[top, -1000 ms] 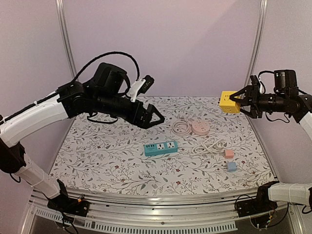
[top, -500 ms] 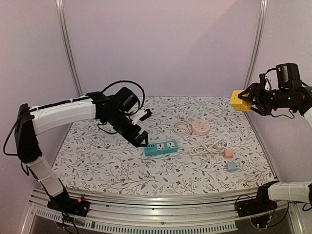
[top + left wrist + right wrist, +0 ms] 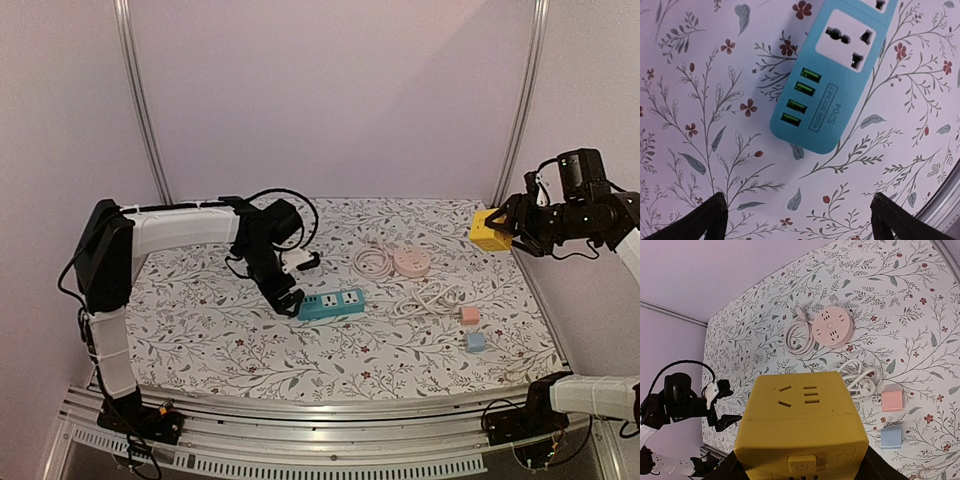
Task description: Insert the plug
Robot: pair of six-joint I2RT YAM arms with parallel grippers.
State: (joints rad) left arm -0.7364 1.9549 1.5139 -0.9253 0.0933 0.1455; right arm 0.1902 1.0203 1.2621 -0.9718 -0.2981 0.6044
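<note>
No plug inserted yet — our left gripper [image 3: 799, 222] gapes over the teal plastic power strip [image 3: 840, 75]; right of it lies the white coiled plug cable [image 3: 428, 296]; farther right, our right gripper [image 3: 507, 231] clasps a yellow socket cube [image 3: 802, 425].

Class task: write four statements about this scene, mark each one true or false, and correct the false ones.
1. The right pincer holds the yellow cube socket in the air. True.
2. The left pincer grips the teal power strip. False: it is open, short of the strip's USB end, holding nothing.
3. The pink round socket lies beside a coiled white cable. True.
4. The small blue cube is stacked on the small pink cube. False: they lie apart.
</note>
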